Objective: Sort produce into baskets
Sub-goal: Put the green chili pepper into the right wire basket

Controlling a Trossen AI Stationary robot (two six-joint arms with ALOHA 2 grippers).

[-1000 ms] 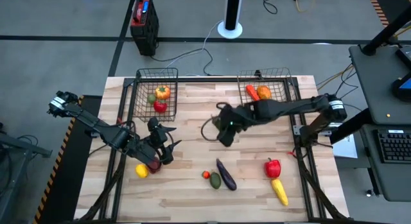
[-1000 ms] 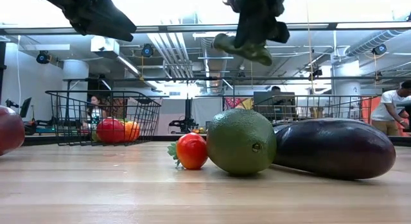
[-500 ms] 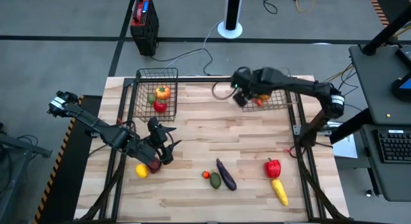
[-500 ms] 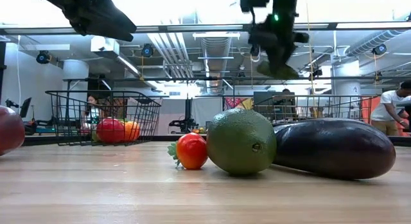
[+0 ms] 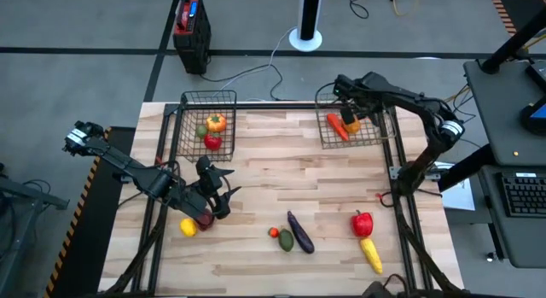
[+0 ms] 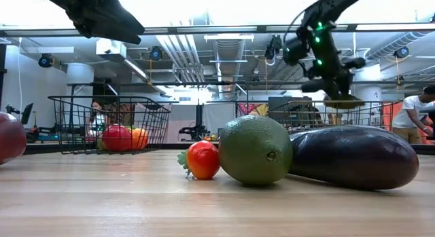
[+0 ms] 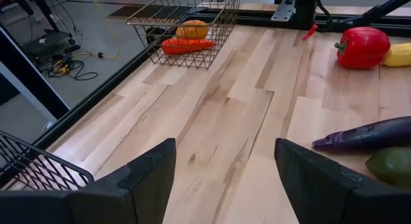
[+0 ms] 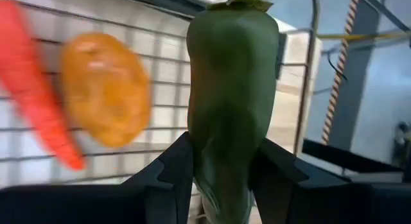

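A: What does the right gripper (image 5: 351, 113) carry?

B: A green pepper (image 8: 231, 102), clamped between its fingers above the right-hand basket (image 5: 374, 137) – its lower end is hidden behind the fingers, and from overhead the arm covers it.

A: Which way does it run?

B: Lengthwise out from the fingers, stem tip farthest away. Under it in the basket lie a carrot (image 8: 35, 83) and an orange (image 8: 106, 89).

A: And the left gripper (image 5: 215, 195)?

B: Jaws apart, empty, well above the table's left side beside a lemon (image 5: 188, 227) – the red fruit (image 5: 205, 219) by it is half covered.
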